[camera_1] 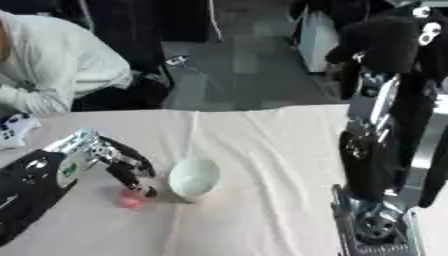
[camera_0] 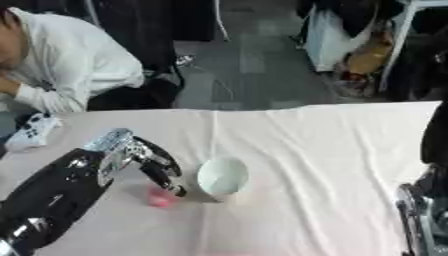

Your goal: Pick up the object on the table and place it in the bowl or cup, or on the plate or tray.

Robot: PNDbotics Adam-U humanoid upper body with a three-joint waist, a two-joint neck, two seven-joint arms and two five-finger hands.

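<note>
A small pink object (camera_0: 159, 199) lies on the pale tablecloth, just left of a pale white cup (camera_0: 222, 177) that stands upright. My left hand (camera_0: 149, 161) comes in from the lower left and hangs over the pink object. Its fingers (camera_0: 168, 178) bend downward, with the tips at the object's top right edge, and I cannot see them closed round it. My right arm stands upright at the right side, and its hand (camera_1: 374, 224) shows high at the right edge, away from both things.
A white controller (camera_0: 31, 128) lies at the table's far left corner, beside a person in white who leans there. The tablecloth (camera_0: 306, 150) stretches wide to the right of the cup. Beyond the far edge are floor and bags.
</note>
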